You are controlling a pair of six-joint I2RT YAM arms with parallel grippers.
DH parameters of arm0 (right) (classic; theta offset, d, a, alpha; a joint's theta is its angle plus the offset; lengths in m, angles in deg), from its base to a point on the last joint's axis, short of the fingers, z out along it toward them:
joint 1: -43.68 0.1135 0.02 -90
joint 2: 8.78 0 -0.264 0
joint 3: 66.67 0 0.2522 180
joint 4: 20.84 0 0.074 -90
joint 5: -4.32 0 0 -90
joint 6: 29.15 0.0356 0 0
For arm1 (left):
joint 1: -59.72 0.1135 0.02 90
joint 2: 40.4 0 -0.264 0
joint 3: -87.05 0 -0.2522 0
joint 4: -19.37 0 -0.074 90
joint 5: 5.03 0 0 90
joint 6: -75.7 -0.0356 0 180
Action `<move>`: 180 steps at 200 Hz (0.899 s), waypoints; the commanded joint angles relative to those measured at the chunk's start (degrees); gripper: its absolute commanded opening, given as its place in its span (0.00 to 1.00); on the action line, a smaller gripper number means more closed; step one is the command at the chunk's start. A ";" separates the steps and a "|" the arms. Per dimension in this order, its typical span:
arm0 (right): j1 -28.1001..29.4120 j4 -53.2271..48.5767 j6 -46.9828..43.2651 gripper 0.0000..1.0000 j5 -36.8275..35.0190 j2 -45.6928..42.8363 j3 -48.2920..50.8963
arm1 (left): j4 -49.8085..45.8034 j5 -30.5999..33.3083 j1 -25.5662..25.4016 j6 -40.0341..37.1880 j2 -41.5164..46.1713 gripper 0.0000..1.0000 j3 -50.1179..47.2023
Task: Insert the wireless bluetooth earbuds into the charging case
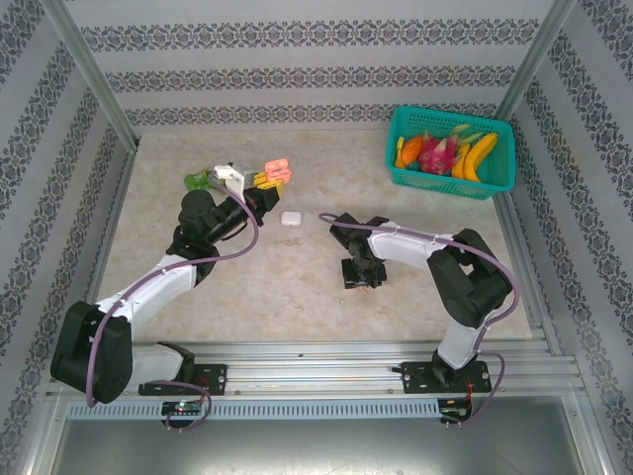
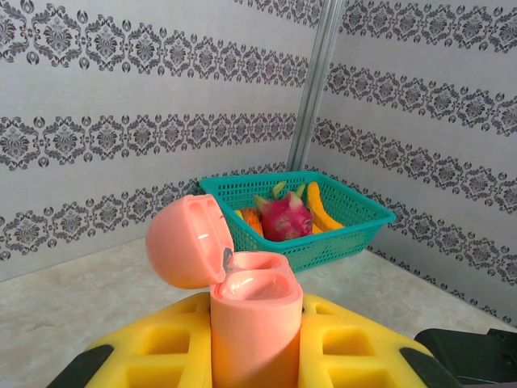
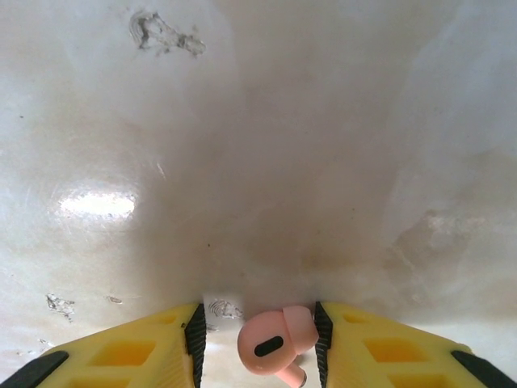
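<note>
Your R hand (image 3: 257,325) straddled the pink earbud (image 3: 273,343) on the desk (image 3: 242,162).
Your L hand (image 2: 257,356) pinched the pink case (image 2: 257,284), lid (image 2: 184,242) open; R hand was spread, earbud vs. one pad, gap at the other.

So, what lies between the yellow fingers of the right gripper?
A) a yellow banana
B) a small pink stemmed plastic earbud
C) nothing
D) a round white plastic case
B: the right wrist view shows a small pink stemmed plastic earbud lying on the pale table inside the right gripper.
</note>
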 commanded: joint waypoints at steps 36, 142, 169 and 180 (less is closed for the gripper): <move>0.44 -0.16 0.40 0.37 -1.83 1.74 -0.26 | 1.83 -1.03 0.69 -0.39 -0.18 0.00 1.67; 0.36 0.12 1.58 0.28 -1.66 -0.60 0.51 | 1.91 -1.29 0.61 -0.15 -0.28 0.00 1.77; 0.35 0.28 2.06 0.26 -1.73 -2.06 0.63 | 2.08 -1.47 0.57 -0.15 -0.42 0.00 2.02; 0.34 0.28 2.36 0.25 -1.78 -2.94 0.67 | 2.11 -1.48 0.63 -0.15 -0.42 0.00 2.01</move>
